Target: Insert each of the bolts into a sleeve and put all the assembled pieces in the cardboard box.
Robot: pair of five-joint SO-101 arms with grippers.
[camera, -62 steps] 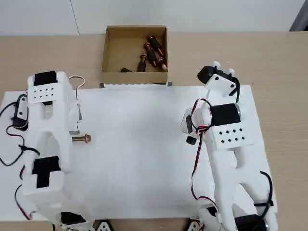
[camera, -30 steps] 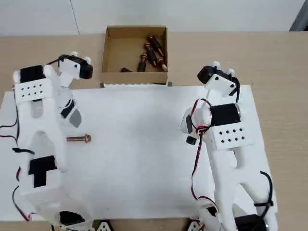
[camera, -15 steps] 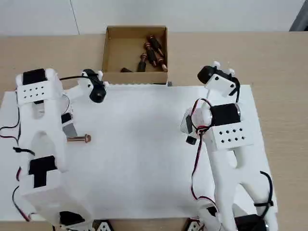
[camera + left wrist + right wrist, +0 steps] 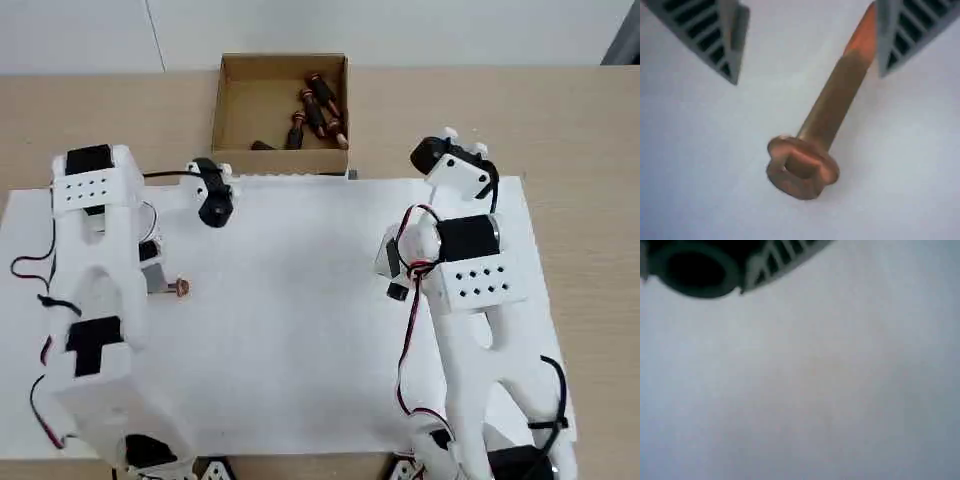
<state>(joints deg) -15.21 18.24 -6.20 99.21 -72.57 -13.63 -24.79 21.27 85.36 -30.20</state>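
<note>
Bolt (image 4: pixel 810 145) lies left-centre in high view, long axis left-right, head rightward. Left end effector (image 4: pixel 810 70) released directly over the shank; nearest arm.

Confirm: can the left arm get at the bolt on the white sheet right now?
Probably yes. The left gripper is open, its fingers flanking the bolt, with nothing else between them. The bolt lies alone on the white sheet.
</note>
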